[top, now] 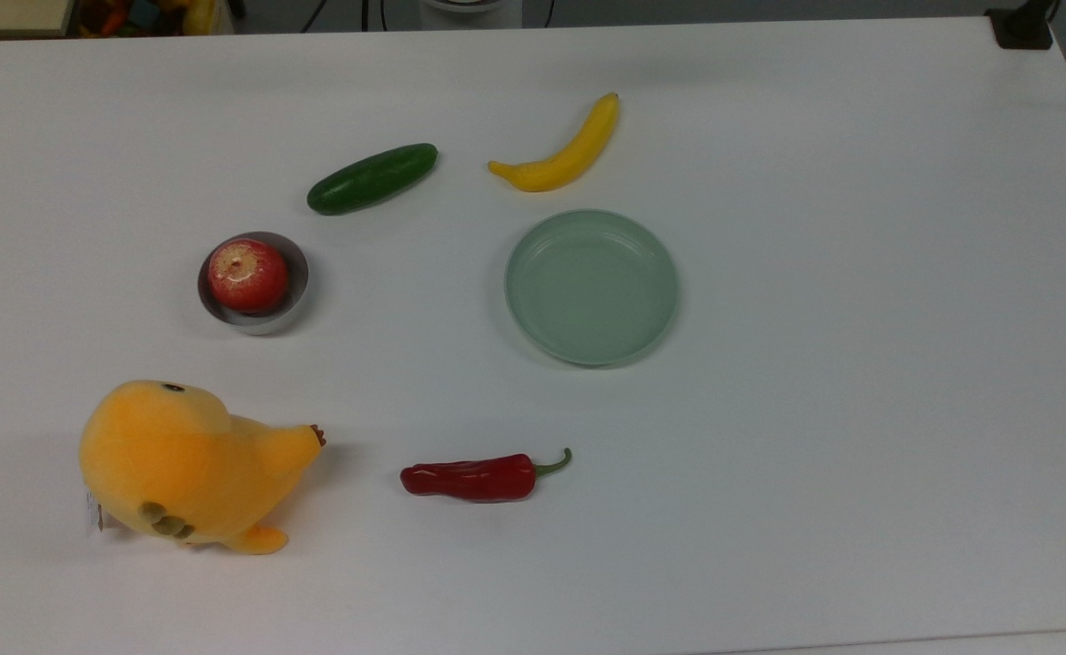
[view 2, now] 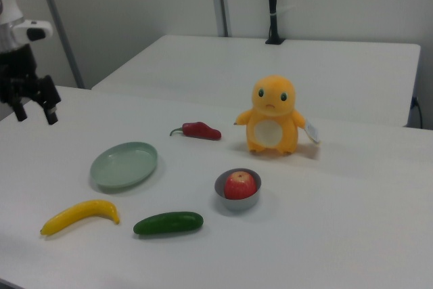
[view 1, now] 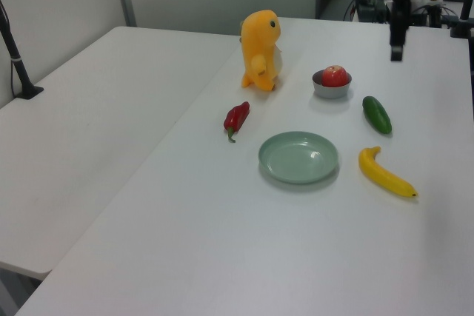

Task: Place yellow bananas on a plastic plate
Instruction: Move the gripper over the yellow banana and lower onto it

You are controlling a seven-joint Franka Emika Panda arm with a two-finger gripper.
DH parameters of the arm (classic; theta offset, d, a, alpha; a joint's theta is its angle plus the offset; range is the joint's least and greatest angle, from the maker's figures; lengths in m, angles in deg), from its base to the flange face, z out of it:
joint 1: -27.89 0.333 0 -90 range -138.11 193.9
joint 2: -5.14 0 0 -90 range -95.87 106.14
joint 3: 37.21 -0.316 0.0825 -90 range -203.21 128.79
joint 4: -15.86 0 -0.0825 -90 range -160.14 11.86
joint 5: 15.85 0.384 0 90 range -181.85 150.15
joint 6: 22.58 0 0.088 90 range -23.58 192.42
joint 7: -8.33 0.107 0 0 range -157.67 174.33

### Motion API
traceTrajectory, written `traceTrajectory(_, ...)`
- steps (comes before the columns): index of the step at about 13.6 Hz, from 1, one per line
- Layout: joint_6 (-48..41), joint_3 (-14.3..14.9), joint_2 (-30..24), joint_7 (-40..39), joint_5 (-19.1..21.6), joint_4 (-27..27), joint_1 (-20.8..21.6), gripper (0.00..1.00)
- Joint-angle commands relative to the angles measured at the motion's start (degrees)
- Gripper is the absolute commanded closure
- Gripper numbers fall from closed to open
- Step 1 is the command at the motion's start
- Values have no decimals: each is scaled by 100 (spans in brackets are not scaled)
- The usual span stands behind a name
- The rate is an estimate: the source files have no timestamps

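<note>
My gripper (view 2: 34, 111) hangs in the air above the table (view 2: 352, 228), at the right view's left edge, with its 2 fingers (view 2: 50, 114) spread apart and nothing between them. In the left view my gripper (view 1: 398, 51) appears at the top right, above the far part of the table, well apart from every object.

The yellow banana (top: 562, 149) lies flat on the table, not on the plate. In the top view it is just above the plastic plate (top: 591, 287), near its rim but not touching it. In the right view the yellow banana (view 2: 78, 215) lies in front of the plastic plate (view 2: 124, 164), and in the left view the yellow banana (view 1: 385, 172) is just to the right of the plastic plate (view 1: 298, 157). The plate holds nothing.

In the top view the dark green cucumber (top: 372, 178) lies to the left of the banana, apart from it. Lower left of the cucumber stands a small metal bowl (top: 292, 306) with 1 red apple (top: 247, 274) inside. A red chili pepper (top: 477, 477) lies below the plate, well apart from it. An orange plush toy (top: 186, 464) sits at the top view's lower left, near the pepper.
</note>
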Motion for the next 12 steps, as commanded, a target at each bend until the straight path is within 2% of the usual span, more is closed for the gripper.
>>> traceTrajectory(1,774,-156,-235,743,146,-1104,262,0)
traceTrajectory(4,1707,-156,-192,1221,146,-1949,377,0)
traceTrajectory(7,2673,-156,-34,1659,137,-2494,368,0)
traceTrajectory(9,3070,-156,273,2011,76,-2619,333,0)
traceTrajectory(12,3667,-156,713,2083,66,-2724,123,0)
